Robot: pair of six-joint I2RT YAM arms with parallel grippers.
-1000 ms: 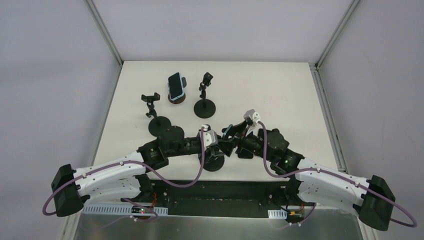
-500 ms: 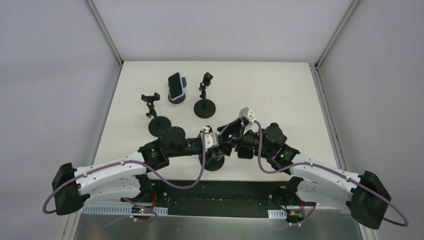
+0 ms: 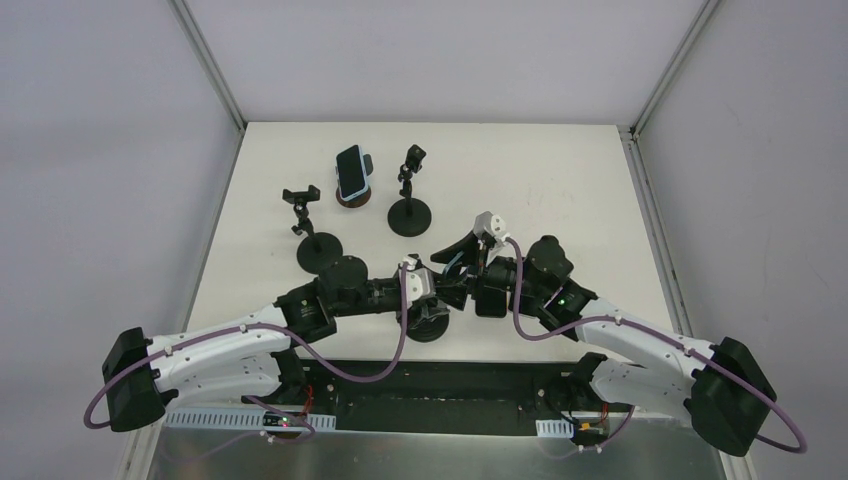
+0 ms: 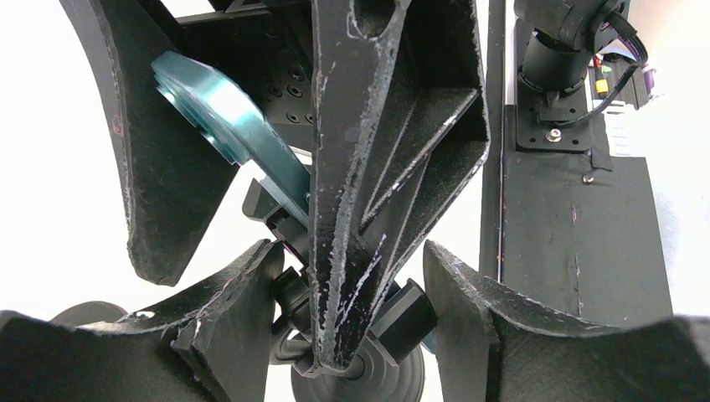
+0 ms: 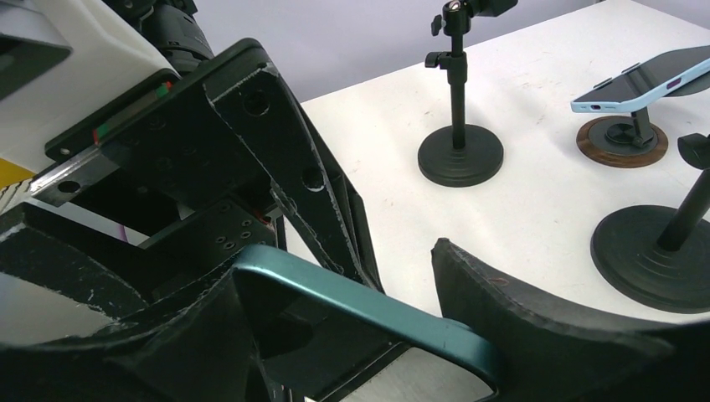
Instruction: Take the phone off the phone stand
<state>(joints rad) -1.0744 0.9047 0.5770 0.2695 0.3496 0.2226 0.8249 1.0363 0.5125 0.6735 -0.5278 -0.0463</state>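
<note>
Δ: right gripper (image 5: 342,276) turned slightly | jaws: right pinch phone (image 5: 368,310), left gripper (image 3: 442,293) clamps phone stand (image 3: 427,326) | phone: tilted, long axis spanning right jaws

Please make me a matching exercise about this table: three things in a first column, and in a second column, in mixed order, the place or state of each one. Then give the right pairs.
Things
1. teal phone
2. light blue phone
3. black stand just right of the light blue phone in the top view

Places and states
A. empty, holds no phone
B. at the near side of the table
C. resting on the stand with the brown base, at the far side

Right pairs: 1-B, 2-C, 3-A
</note>
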